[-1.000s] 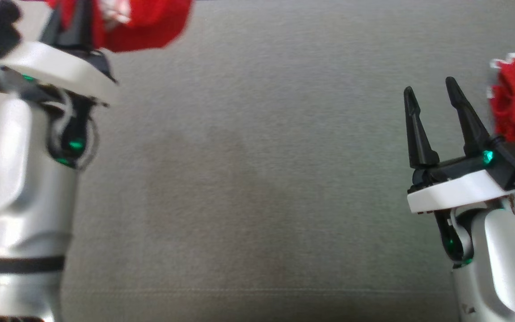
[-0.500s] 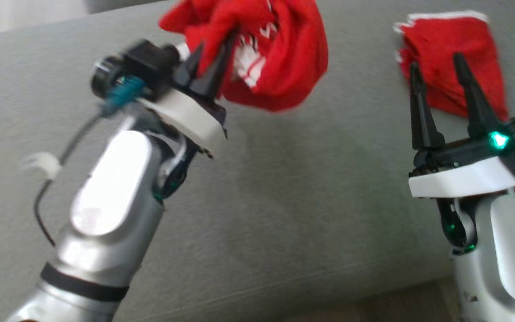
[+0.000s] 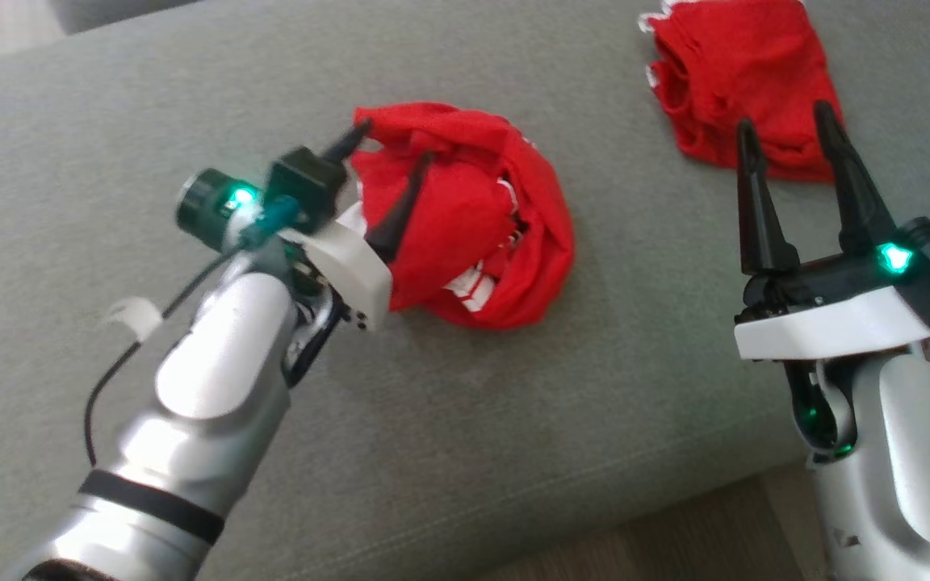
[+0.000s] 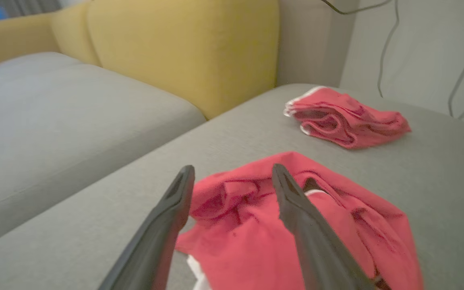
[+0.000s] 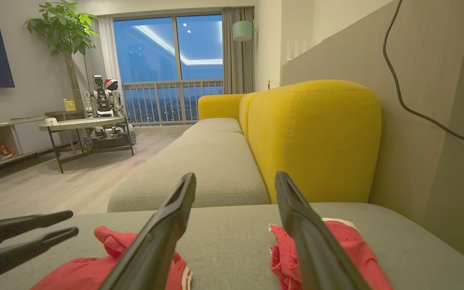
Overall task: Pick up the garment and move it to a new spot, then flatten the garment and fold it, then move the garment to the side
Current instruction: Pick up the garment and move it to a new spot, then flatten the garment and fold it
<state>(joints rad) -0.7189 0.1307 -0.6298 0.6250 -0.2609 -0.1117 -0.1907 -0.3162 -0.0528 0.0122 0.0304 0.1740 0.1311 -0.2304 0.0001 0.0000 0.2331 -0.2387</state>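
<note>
1. The surface was a grey sofa seat point(image 3: 513, 420) with a yellow backrest point(image 5: 312, 137). The room behind had a big window point(image 5: 167, 60), a potted plant point(image 5: 65, 28), a low table point(image 5: 83, 123) and a wooden floor point(image 5: 54, 177).
2. The change: a moment earlier the left tool point(image 3: 396, 141) was clamped on the red garment point(image 3: 497, 242) and carried it above the seat. Now its fingers stood apart and held nothing, and the garment had dropped.
3. The garment lay as a crumpled heap near the middle of the seat, just under and beyond the left tool's tips. White trim showed at the near edge.
4. The right tool point(image 3: 783, 117) was wide open and empty, as before, hovering at the right.
5. A second red garment point(image 3: 743, 81), loosely folded, sat at the far right of the seat, well apart from the heap.
6. The head camera had also shifted between pictures, so the framing change was not a move of the things.
7. Judgement: the move to a new spot looked done. Flattening came next, since the heap was still bunched with no edges spread.
</note>
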